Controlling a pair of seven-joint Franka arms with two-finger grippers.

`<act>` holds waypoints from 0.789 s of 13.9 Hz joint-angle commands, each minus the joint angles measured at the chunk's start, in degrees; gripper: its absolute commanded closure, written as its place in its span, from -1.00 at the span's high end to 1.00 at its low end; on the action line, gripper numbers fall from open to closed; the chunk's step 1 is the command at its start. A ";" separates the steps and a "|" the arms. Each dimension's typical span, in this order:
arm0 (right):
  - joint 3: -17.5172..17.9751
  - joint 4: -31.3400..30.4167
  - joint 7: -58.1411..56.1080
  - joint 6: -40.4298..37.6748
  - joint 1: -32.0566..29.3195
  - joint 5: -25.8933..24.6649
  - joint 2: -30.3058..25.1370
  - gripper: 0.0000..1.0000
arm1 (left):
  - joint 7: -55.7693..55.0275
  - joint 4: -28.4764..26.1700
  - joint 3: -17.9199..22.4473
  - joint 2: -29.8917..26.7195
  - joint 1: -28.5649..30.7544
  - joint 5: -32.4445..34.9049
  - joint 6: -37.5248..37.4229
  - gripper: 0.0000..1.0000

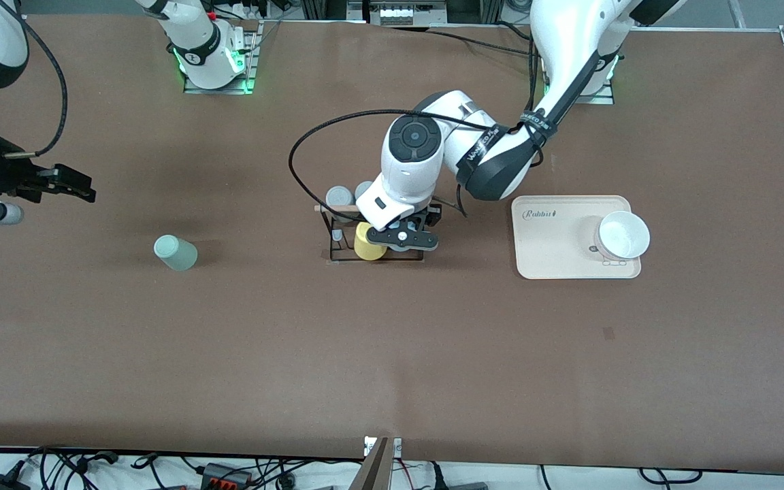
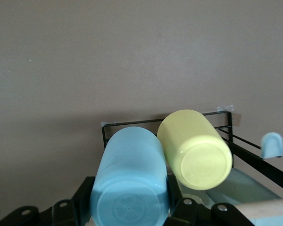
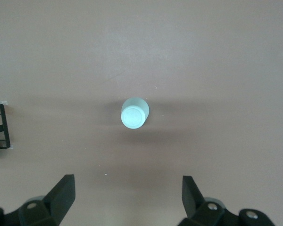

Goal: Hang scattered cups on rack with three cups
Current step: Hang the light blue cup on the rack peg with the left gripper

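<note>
The brown surface [image 1: 392, 354] carries, at its middle, the small black wire-frame rack [image 1: 344, 235] with a light wooden rod across its top. Two grey cups [image 1: 339, 197] sit on the rack's pegs farther from the front camera, and a yellow plastic cup [image 1: 369, 242] sits on a nearer peg.

The left arm reaches down to the rack. The left claw [image 2: 132, 212] is clamped on the light blue tapered plastic cup [image 2: 129, 183], which is upside down, touching the yellow cup, with its mouth pointing down at the rack. A free blue-tipped peg [image 2: 272, 144] stands just beside the yellow cup; judged from here, the seating move depends on aligning the cup's mouth with a peg.

The right claw [image 1: 58, 184] hangs over the right arm's end of the surface, fingers spread wide and empty. The pale mint green plastic cup [image 1: 175, 252] rests there, well apart from the rack; the right arm is the nearer one.
</note>
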 commanded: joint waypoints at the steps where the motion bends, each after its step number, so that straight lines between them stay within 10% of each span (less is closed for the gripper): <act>1: 0.09 0.03 -0.29 -0.44 -0.04 -0.18 0.37 1.00 | -1.13 1.20 0.06 1.36 -0.98 2.26 -1.18 -0.40; 8: 0.09 -1.28 -0.20 0.17 0.14 -0.18 1.08 1.00 | -0.43 1.02 -0.03 2.77 -0.98 4.92 -0.30 -0.35; 9: 0.09 -1.28 -0.11 0.17 0.22 -0.18 1.08 1.00 | -0.43 1.02 -0.03 2.94 -0.98 4.92 -0.30 -0.16; 10: 0.09 -1.20 -0.20 0.17 0.22 -0.18 1.08 1.00 | -0.77 1.02 -0.03 2.94 -0.98 4.83 -0.30 0.67; 11: 0.09 -1.28 -0.20 0.17 0.22 -0.18 1.08 1.00 | -0.95 1.02 -0.03 2.94 -0.98 4.83 -0.38 1.00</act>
